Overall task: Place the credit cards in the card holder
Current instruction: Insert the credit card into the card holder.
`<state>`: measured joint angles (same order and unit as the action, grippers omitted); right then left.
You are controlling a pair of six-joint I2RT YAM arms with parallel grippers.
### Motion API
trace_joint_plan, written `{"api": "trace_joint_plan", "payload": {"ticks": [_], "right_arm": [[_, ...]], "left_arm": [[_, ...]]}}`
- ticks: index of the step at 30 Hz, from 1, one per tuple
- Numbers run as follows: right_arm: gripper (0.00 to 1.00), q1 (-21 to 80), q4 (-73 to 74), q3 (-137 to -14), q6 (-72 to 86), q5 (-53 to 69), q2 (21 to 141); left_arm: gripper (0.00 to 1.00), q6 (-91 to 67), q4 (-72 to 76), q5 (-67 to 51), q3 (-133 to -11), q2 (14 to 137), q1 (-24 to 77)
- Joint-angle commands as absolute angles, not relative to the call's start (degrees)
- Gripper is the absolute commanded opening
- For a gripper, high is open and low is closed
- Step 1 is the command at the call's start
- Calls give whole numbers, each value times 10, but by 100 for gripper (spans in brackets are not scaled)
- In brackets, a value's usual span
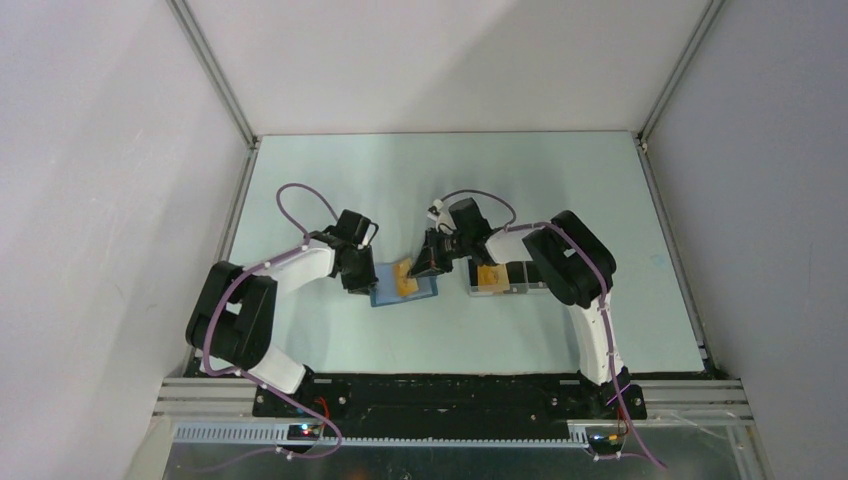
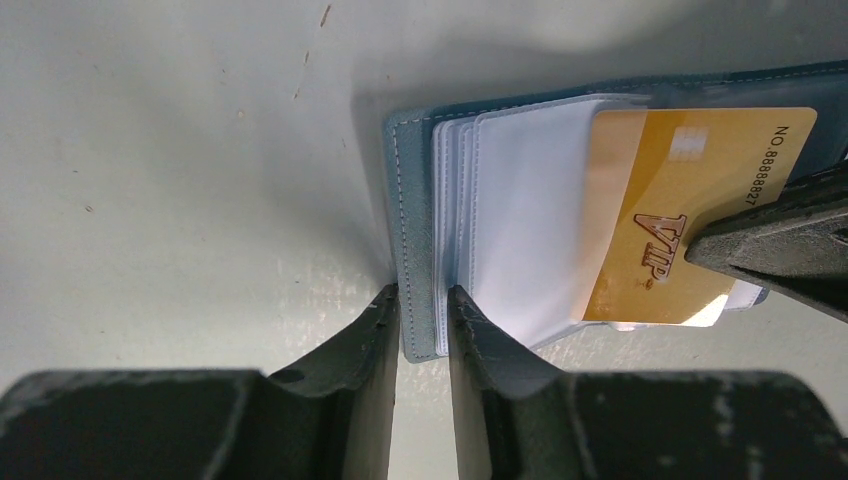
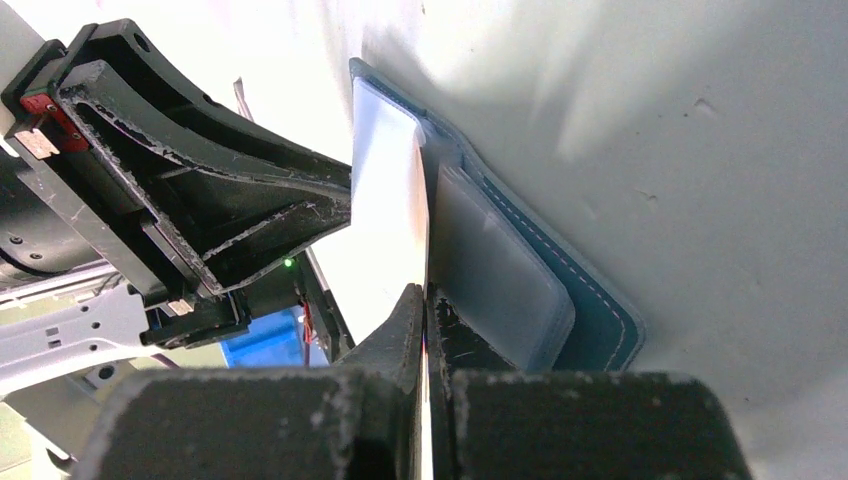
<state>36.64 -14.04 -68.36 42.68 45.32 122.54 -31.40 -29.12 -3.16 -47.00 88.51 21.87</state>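
The blue card holder [image 1: 425, 292] lies open on the table, its clear pockets fanned out. My left gripper [image 2: 422, 300] is shut on the holder's left edge [image 2: 410, 200], cover and pocket seams pinched between the jaws. A yellow-orange VIP credit card [image 2: 690, 210] sits over the holder, its left end tucked under a clear pocket sheet. My right gripper [image 3: 427, 300] is shut on that card [image 3: 395, 200], seen edge-on beside the holder [image 3: 600, 320]. From above, the left gripper [image 1: 362, 283] and right gripper [image 1: 428, 262] flank the card [image 1: 405, 278].
A clear plastic tray [image 1: 515, 285] stands just right of the holder, under the right forearm, with another yellow-orange card [image 1: 488, 276] in it. Grey walls enclose the pale table on the left, back and right.
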Motion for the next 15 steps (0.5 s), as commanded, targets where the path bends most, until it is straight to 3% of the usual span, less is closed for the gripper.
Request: {"api": "trace_joint_plan", "payload": {"ticks": [1, 11, 15], "right_arm": [[0, 370, -218, -661, 463, 436, 1218], [1, 398, -196, -658, 468, 431, 1209], [11, 403, -135, -663, 433, 404, 1195]], "left_arm": [[29, -306, -290, -33, -473, 903, 219], [36, -320, -289, -52, -475, 884, 211], [40, -329, -276, -91, -470, 853, 181]]}}
